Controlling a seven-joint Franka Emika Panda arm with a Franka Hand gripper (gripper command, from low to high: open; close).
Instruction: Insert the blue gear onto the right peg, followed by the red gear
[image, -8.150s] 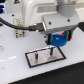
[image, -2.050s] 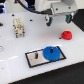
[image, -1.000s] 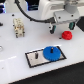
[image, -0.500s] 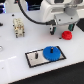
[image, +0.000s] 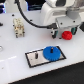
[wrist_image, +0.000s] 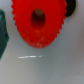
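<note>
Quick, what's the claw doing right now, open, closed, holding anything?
Claw: down around the red gear, one finger beside it; whether it has closed on it cannot be told.

The red gear (image: 66, 35) is found right under the gripper (image: 64, 32), flat on the table (image: 15, 55). The blue gear (image: 52, 53) is seated on the plate (image: 33, 59) — nearer the camera than the gripper, toward the exterior view's left.
</note>
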